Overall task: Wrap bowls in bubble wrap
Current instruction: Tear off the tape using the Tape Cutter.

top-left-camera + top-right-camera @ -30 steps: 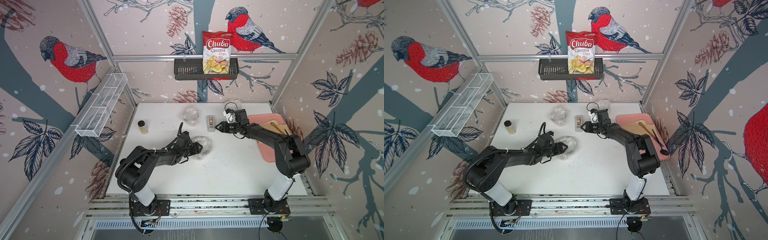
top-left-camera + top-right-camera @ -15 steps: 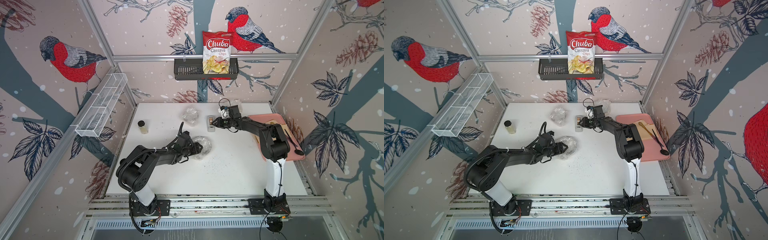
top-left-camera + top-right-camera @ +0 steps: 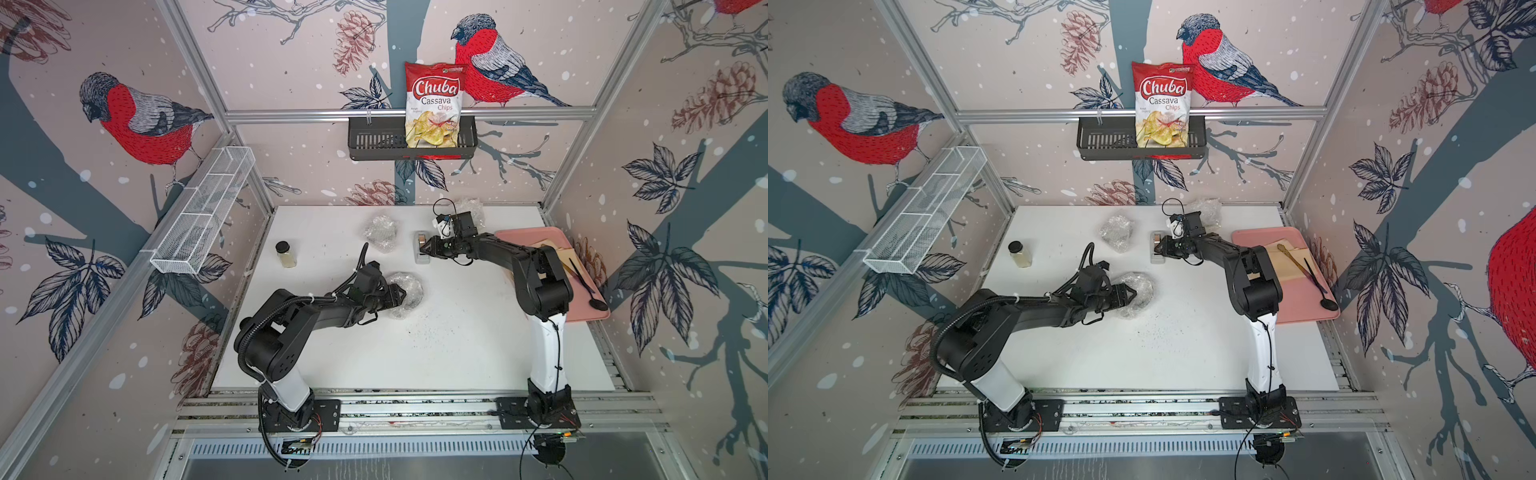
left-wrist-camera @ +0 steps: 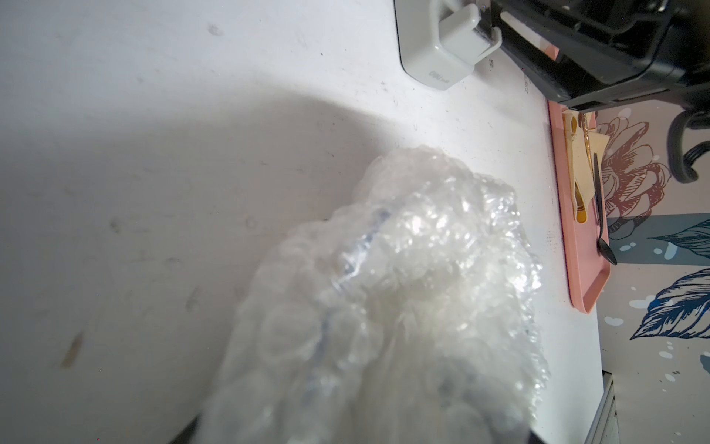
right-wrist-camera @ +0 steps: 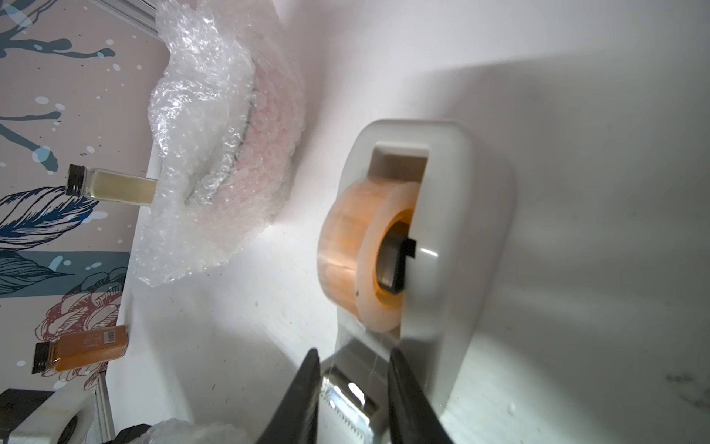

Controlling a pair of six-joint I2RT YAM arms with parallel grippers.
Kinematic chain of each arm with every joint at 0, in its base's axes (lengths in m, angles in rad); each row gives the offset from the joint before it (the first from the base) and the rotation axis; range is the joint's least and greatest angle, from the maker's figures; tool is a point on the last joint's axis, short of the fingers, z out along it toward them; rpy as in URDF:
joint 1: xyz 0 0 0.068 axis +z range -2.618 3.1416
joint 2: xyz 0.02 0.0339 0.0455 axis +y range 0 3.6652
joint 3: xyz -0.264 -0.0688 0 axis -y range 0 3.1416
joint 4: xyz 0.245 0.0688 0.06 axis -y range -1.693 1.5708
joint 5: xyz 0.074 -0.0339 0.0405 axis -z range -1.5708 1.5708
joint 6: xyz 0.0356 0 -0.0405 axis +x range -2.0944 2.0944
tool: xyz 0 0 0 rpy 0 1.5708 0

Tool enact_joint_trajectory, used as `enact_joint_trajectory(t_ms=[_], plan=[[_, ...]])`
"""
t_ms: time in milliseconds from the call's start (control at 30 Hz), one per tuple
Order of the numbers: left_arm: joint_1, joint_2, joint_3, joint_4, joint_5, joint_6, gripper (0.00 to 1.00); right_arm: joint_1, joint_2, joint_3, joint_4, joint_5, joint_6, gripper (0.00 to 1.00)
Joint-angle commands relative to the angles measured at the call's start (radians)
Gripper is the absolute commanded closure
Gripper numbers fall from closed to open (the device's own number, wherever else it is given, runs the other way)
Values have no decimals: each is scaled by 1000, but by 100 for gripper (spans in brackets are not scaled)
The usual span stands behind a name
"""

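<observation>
No bowl shows bare. Three crumpled bubble wrap bundles lie on the white table. One bundle (image 3: 411, 289) (image 3: 1144, 289) sits mid-table, and my left gripper (image 3: 400, 296) (image 3: 1133, 296) is shut on it; in the left wrist view this bundle (image 4: 403, 288) hides the jaws. A second bundle (image 3: 380, 232) (image 5: 215, 153) lies further back, with a bowl's rim faint through the wrap. The third bundle (image 3: 471, 208) sits at the back edge. My right gripper (image 3: 424, 249) (image 5: 353, 357) is open at the grey tape dispenser (image 3: 419, 257) (image 5: 442, 230), its fingers on either side of the tape strip at the cutter.
A small glass jar (image 3: 286, 254) with a black lid stands at the left of the table. A pink tray (image 3: 582, 307) at the right holds tan paper and utensils. A black basket (image 3: 374, 141) with a chips bag hangs on the back wall. A wire shelf (image 3: 199, 216) is on the left wall.
My right arm has lowered its elbow and brought the gripper onto the tape dispenser's cutter, with its jaws narrower than before. The left arm and its bundle have stayed put.
</observation>
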Motion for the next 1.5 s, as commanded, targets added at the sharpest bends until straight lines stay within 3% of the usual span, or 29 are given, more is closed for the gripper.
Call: enact_joint_trajectory(t_ms=[0, 367, 1000, 1467], plan=[[1, 0, 7, -26, -11, 11, 30, 1, 0, 5, -9, 12, -7, 69], [2, -7, 14, -48, -24, 20, 30, 11, 68, 52, -24, -74, 22, 69], [2, -19, 12, -68, -44, 26, 30, -5, 44, 4, 76, -174, 97, 93], [2, -11, 17, -68, -46, 26, 30, -18, -56, -35, 79, -215, 107, 94]])
